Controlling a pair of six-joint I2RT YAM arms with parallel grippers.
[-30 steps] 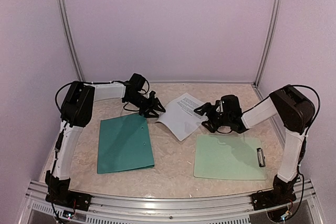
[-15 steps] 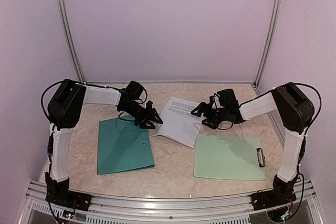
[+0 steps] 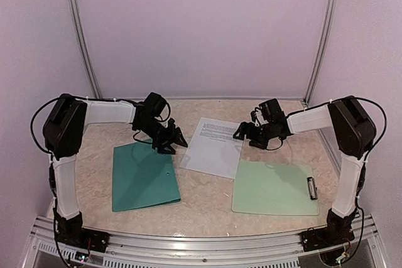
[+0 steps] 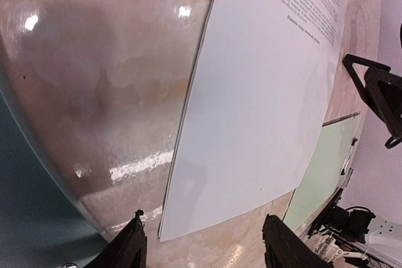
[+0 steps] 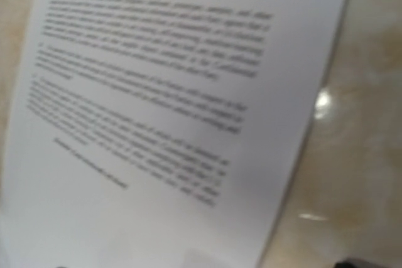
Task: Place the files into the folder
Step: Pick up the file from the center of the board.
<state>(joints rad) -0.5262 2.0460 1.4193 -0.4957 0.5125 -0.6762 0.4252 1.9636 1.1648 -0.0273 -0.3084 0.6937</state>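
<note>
The files (image 3: pixel 215 147) are white printed sheets lying flat in a stack on the table's middle, with text at their far end (image 5: pixel 157 86). The dark teal folder (image 3: pixel 143 177) lies closed to their left. My left gripper (image 3: pixel 174 142) hovers open between the folder's far right corner and the files' left edge. In the left wrist view the files (image 4: pixel 264 92) lie ahead of its spread fingertips (image 4: pixel 135 246), with nothing between them. My right gripper (image 3: pixel 244 134) is open over the files' far right edge. Its fingers barely show in the right wrist view.
A pale mint clipboard (image 3: pixel 273 187) with a metal clip (image 3: pixel 312 187) lies right of the files, its corner tucked against them (image 4: pixel 320 174). White walls and metal posts close in the back and sides. An aluminium rail (image 3: pixel 201 243) runs along the near edge.
The files were raised and curled between the grippers; now they lie flat, shifted left. My left gripper drew back left and opened wider. The right gripper barely moved. The folder slid slightly left.
</note>
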